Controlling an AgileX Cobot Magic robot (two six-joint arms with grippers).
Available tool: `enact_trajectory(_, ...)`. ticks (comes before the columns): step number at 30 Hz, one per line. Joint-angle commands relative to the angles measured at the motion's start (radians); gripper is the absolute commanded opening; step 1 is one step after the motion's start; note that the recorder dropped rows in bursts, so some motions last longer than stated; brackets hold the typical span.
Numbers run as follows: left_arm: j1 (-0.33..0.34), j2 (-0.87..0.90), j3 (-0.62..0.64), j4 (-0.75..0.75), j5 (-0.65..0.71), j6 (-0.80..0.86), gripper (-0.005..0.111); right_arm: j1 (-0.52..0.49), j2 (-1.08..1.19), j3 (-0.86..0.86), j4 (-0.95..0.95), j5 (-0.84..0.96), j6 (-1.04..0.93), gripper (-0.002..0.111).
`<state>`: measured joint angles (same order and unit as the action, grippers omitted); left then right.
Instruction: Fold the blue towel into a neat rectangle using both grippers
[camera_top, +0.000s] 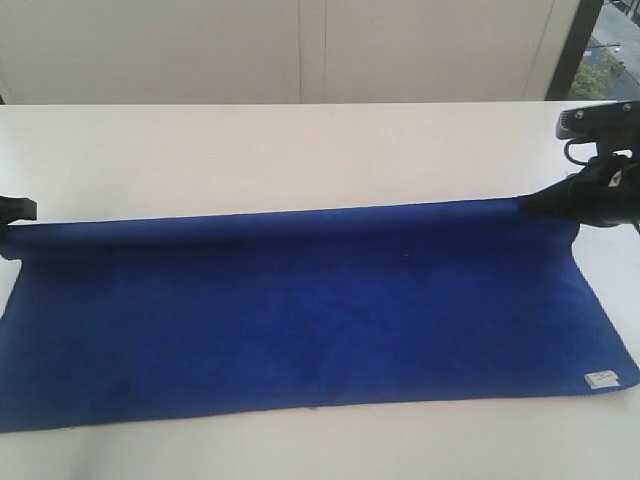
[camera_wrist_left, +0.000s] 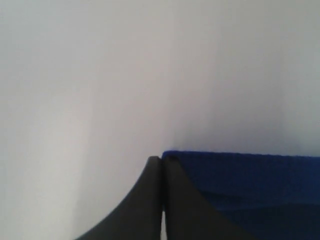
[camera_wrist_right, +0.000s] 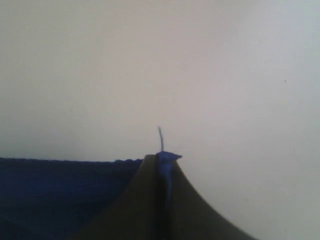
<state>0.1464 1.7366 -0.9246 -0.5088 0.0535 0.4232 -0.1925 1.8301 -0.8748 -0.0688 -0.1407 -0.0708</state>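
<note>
Our left pincer (camera_top: 18, 208) and right pincer (camera_top: 535, 203) each pinch an upper corner of the blue towel (camera_top: 300, 310), which we judge soft, light and limp, spread across the frame's middle on the table (camera_top: 300, 150).

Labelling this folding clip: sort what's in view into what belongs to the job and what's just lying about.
Belongs to the job: blue towel; left gripper; right gripper, both shut on its corners.
Just there: white table underneath; wall behind; window.
</note>
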Motion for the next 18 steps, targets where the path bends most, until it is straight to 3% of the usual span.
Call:
enact_trajectory(1,-0.012,-0.001,0.000,-0.006,-0.097,0.003,0.000,-0.009,0.006,-0.012,-0.003,-0.047,-0.004,0.000)
enact_trajectory(10,-0.021,0.011,-0.129,-0.006,-0.006,0.003,0.000,-0.062,0.012,-0.012,0.060,-0.104,-0.004,0.000)
enact_trajectory(18,-0.029,0.131,-0.248,-0.008,0.026,-0.001,0.000,-0.107,0.069,-0.068,0.069,-0.152,-0.005,0.000)
